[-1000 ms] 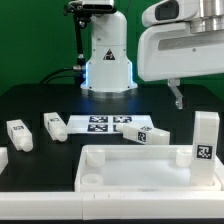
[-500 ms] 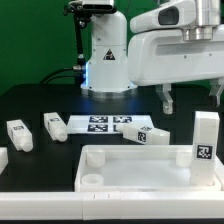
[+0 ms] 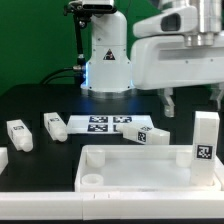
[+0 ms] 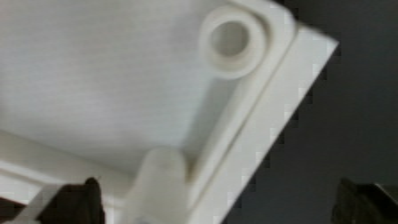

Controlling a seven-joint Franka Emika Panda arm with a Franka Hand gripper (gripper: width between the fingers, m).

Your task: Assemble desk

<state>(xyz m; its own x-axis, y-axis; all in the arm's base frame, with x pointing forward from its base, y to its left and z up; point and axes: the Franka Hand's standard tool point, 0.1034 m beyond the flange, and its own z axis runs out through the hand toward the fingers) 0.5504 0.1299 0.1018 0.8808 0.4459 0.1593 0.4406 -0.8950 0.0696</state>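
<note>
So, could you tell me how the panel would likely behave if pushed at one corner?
The panel looks like moulded plastic with a raised rim, so it is probably stiff and light for its size. It lies flat and wide, so it should slide or pivot rather than tip. Its smooth surface may be slippery.

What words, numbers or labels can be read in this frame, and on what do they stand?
No readable words or numbers anywhere.
Marker board: black-and-white square tags, patterns only, no letters.
Upright leg and lying leg: the same kind of tags, no text.
Robot base: small dark mark, too small to read.
Desk panel: plain white, nothing printed.
</note>
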